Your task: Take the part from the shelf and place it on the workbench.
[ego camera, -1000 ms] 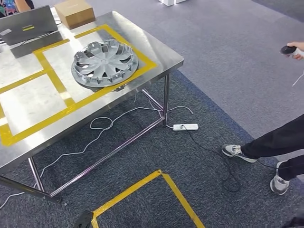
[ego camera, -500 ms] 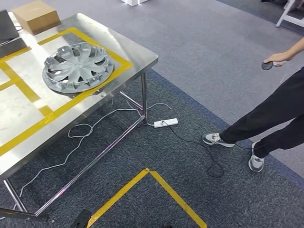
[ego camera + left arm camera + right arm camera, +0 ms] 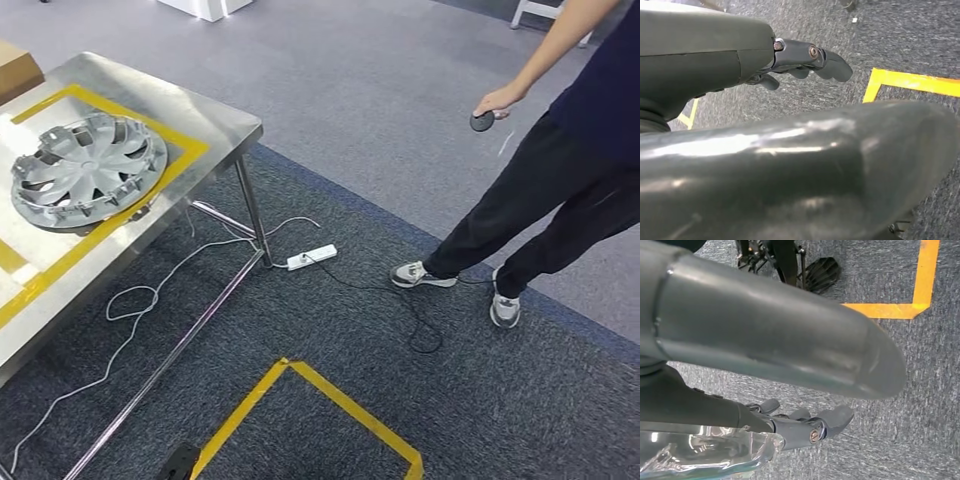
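part: silver plastic wheel cover with curved spokes [image 3: 84, 170], lying flat on the workbench at 10 o'clock in head view, inside the yellow tape frame, near the bench's corner
workbench: shiny stainless steel table [image 3: 219, 120] with yellow tape rectangles [image 3: 181, 150], thin metal legs and crossbar underneath
left hand: [image 3: 806, 57] grey smooth cover and dark fingers stretched out loosely, nothing held, hanging above the carpet
right hand: [image 3: 806, 427] dark fingers extended and slightly apart, thick thumb above them, nothing in its grasp, over the carpet
box: brown cardboard box [image 3: 15, 70], partly cut off at 10 o'clock, on the bench beyond the wheel cover
floor: dark grey carpet [image 3: 483, 400] with yellow tape square [image 3: 317, 385] at 6 o'clock; lighter grey strip at 12 o'clock
cables: white power strip [image 3: 311, 257] by the table leg, at centre; white cord looping under the bench, black cord running toward the person
person: standing at 2-3 o'clock, dark trousers [image 3: 543, 200], grey sneakers [image 3: 411, 273], hand holding a small black round controller [image 3: 481, 121]
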Robot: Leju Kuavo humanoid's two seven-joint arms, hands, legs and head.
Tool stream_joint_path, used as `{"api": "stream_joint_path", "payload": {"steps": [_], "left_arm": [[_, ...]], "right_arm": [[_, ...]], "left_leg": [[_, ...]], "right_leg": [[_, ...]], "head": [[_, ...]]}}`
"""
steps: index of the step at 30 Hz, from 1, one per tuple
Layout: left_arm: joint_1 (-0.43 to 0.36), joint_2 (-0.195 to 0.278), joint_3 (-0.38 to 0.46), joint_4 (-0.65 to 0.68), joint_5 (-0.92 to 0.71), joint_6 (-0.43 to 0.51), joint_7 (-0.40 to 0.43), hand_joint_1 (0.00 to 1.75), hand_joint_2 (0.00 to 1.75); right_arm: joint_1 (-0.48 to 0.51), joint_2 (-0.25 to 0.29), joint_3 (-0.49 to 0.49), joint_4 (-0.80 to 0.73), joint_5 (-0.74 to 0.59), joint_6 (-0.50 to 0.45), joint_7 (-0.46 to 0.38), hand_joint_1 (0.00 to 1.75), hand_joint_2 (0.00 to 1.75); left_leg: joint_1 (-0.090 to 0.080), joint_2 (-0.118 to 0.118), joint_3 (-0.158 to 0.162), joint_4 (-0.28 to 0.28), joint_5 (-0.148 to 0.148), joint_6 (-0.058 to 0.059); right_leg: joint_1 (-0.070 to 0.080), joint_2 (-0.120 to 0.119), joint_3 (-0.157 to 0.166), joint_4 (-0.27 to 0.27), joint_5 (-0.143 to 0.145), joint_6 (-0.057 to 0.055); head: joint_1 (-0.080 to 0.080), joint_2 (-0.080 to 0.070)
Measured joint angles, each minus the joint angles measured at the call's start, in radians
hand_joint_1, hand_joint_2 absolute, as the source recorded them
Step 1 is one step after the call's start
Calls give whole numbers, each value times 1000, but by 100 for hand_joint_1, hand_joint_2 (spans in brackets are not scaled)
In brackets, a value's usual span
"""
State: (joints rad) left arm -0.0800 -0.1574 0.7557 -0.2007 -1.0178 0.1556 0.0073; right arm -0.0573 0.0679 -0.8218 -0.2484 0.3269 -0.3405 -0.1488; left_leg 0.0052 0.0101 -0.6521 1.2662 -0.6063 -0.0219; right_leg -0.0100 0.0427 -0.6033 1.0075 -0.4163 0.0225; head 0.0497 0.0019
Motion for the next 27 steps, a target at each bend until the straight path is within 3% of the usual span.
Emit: {"api": "stream_joint_path", "payload": {"steps": [1,3,5,7,8,10,12,14,15,16,18,20,22,26,27], "left_arm": [[0,0,0,0,-1,0,1,0,0],[-2,0,0,0,-3,0,1,0,0],[-4,0,0,0,-5,-1,1,0,0],[-6,-2,0,0,-5,-3,1,0,0],[-7,-1,0,0,-6,-3,1,0,0],[-8,-1,0,0,-7,-7,1,0,0],[-7,0,-1,0,-13,-15,2,0,0],[-7,1,-3,0,-22,-24,8,0,0],[-8,2,-5,0,-29,-29,13,0,0],[-11,2,-10,0,-36,-33,18,0,0],[-17,2,-21,0,-48,-41,27,0,0],[-23,2,-29,0,-53,-44,33,0,0],[-27,2,-31,0,-54,-44,35,0,0],[-30,2,-32,0,-55,-44,35,0,0],[-31,2,-35,0,-54,-44,35,0,0]], "right_arm": [[1,0,6,1,4,5,-7,0,0],[-1,0,17,2,12,13,-19,0,0],[-3,0,26,3,21,23,-24,0,0],[-1,0,35,5,29,47,-23,0,0],[2,-1,38,7,30,70,-19,0,0],[4,-1,44,13,31,137,4,0,0],[2,-1,53,19,37,219,48,0,0],[3,-1,64,24,47,290,117,0,0],[5,-1,68,26,53,320,161,0,0],[7,-1,72,27,59,345,206,0,0],[8,-1,79,30,68,381,282,0,0],[5,-1,85,31,75,395,324,0,0],[4,-1,90,32,81,400,345,0,0],[6,-1,92,32,84,401,354,0,0],[6,-1,94,33,87,397,358,0,0]], "left_leg": [[1,-5,21,-47,35,1],[7,-39,83,-182,102,4],[10,-69,115,-256,122,8],[8,-62,115,-262,123,20],[9,-54,116,-263,126,27],[10,-36,117,-266,130,40],[6,-14,117,-266,129,47],[4,8,118,-266,127,49],[3,18,119,-266,126,49],[3,26,122,-266,123,48],[1,42,130,-265,116,41],[-4,56,135,-264,110,32],[-7,66,136,-264,109,27],[-5,65,137,-264,106,21],[-4,48,104,-196,71,15]], "right_leg": [[-1,12,0,1,1,2],[-1,35,-4,6,4,10],[0,54,-12,9,7,22],[-2,69,-19,4,14,34],[-2,62,-23,5,13,39],[-1,19,-51,58,-18,48],[0,-26,-109,188,-84,54],[-1,-36,-156,293,-120,57],[-1,-37,-153,293,-111,57],[-1,-41,-128,251,-86,55],[2,-68,-46,108,-30,51],[8,-86,2,25,-11,40],[10,-78,3,19,-13,29],[10,-69,1,17,-11,22],[8,-55,1,14,-9,14]], "head": [[0,0],[-1,0],[-2,0],[-2,0],[-1,0],[5,0],[11,0],[11,0],[11,0],[11,0],[12,0],[10,0],[7,0],[7,0],[6,0]]}}
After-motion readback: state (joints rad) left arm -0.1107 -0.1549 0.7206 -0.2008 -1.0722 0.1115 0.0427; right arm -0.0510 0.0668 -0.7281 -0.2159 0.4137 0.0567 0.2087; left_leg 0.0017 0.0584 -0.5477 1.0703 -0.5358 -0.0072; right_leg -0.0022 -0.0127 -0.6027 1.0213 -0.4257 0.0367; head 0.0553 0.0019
